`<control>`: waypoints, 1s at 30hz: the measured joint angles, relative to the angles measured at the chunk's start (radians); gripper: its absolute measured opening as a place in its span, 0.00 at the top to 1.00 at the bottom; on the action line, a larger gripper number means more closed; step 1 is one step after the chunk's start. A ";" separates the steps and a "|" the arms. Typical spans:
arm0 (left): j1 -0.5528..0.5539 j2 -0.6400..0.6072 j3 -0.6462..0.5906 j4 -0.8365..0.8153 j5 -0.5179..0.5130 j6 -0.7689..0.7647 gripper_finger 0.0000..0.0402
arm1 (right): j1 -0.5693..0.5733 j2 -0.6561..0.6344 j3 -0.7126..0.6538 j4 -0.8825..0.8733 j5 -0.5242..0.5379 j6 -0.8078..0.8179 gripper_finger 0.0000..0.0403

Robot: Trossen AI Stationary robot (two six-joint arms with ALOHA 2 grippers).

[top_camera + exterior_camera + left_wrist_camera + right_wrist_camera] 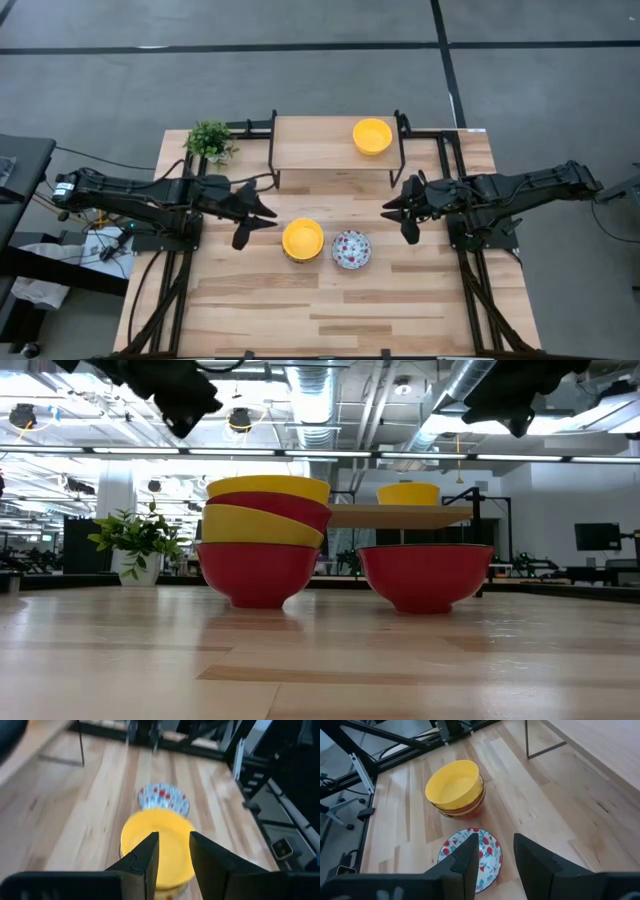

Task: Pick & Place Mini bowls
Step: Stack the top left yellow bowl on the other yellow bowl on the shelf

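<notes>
A stack of mini bowls with a plain yellow one on top [302,239] stands mid-table; in the low view [265,540] its outer walls show red and yellow. Beside it, to the right, a single floral bowl [351,249] stands on its red base [425,575]. Another yellow bowl [372,135] sits on the wooden riser [320,145] at the far side. My left gripper [262,222] is open and empty, raised left of the stack [157,845]. My right gripper [395,222] is open and empty, raised to the right of the floral bowl [470,852].
A small green plant [209,140] stands at the far left corner, next to the riser's black legs. Black frames [165,290] run along the table's left and right sides. Bare wood lies toward the near edge [330,320].
</notes>
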 joint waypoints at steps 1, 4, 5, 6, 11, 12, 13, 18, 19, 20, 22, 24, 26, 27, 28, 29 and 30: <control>0.000 0.000 0.000 -0.009 0.000 -0.004 0.73 | -0.001 0.000 0.000 0.000 0.000 0.000 0.72; 0.000 0.014 0.000 -0.016 0.000 -0.010 0.73 | -0.001 0.000 0.000 0.000 0.002 0.000 0.72; 0.000 0.025 0.005 -0.030 0.000 -0.011 0.73 | -0.001 0.000 0.000 -0.001 0.004 0.000 0.72; 0.000 0.044 0.020 -0.062 0.000 -0.011 0.73 | -0.001 0.000 0.000 0.000 0.004 0.000 0.72; 0.000 0.200 0.168 -0.298 0.018 0.033 0.73 | -0.001 0.000 0.000 -0.002 0.005 -0.001 0.72; 0.000 0.231 0.196 -0.328 0.027 0.054 0.73 | -0.001 0.000 0.000 -0.002 0.005 -0.001 0.72; 0.000 0.257 0.221 -0.348 0.036 0.073 0.73 | -0.001 0.000 0.000 -0.002 0.005 -0.001 0.72; 0.000 0.332 0.281 -0.360 0.044 0.162 0.73 | -0.001 0.000 0.000 -0.003 0.005 -0.002 0.72; 0.000 0.338 0.285 -0.355 0.039 0.171 0.73 | -0.001 0.000 0.000 -0.003 0.005 -0.002 0.72; 0.003 0.343 0.285 -0.351 0.033 0.181 0.73 | -0.001 0.000 0.000 -0.003 0.005 -0.002 0.72; 0.011 0.345 0.285 -0.353 0.015 0.185 0.73 | -0.001 0.000 0.000 -0.003 0.005 -0.002 0.72; 0.022 0.351 0.285 -0.343 -0.004 0.185 0.73 | -0.001 0.000 0.000 -0.003 0.006 -0.001 0.72; 0.034 0.360 0.285 -0.334 -0.012 0.185 0.73 | -0.001 0.000 0.000 -0.003 0.006 0.000 0.72; 0.040 0.363 0.285 -0.314 -0.012 0.185 0.73 | -0.001 0.000 0.000 -0.002 0.006 0.000 0.72; 0.045 0.367 0.285 -0.296 -0.012 0.184 0.73 | -0.001 0.000 0.000 -0.002 0.006 0.000 0.72; 0.049 0.376 0.285 -0.276 -0.012 0.184 0.73 | -0.001 0.000 0.000 -0.002 0.006 0.000 0.72; 0.053 0.383 0.285 -0.257 -0.013 0.185 0.73 | -0.001 0.000 0.000 -0.002 0.006 0.000 0.72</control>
